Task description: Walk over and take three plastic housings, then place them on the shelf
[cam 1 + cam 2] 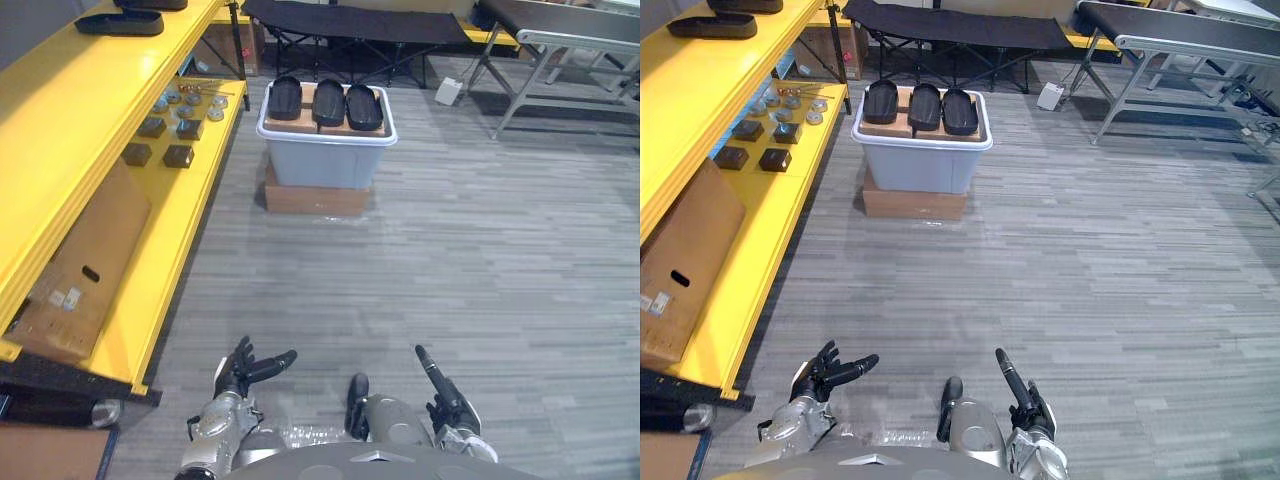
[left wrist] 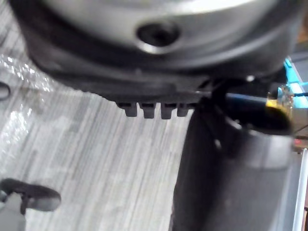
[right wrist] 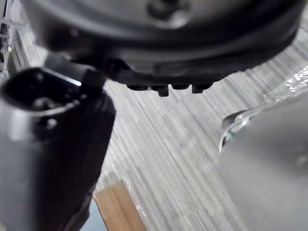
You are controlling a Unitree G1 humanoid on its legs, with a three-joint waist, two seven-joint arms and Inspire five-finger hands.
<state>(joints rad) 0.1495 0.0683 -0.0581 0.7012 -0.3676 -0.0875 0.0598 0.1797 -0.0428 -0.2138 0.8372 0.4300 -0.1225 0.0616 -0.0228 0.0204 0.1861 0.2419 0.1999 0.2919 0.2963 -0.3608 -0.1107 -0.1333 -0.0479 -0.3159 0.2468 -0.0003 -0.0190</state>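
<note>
Plastic housings (image 1: 328, 102): three side by side atop grey bin (image 1: 320, 160), straight ahead, well apart from me, long axes pointing away. Left hand (image 1: 243, 372) and right hand (image 1: 447, 398) both released, empty. I judge left marginally nearer.

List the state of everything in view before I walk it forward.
Three housings: lying side by side on top of the tub, untouched.
Tub: upright on a flat box, filled with cardboard boxes.
Shelf: top level has bare room.
Left hand: fingers open, empty.
Right hand: fingers open, empty.
</note>
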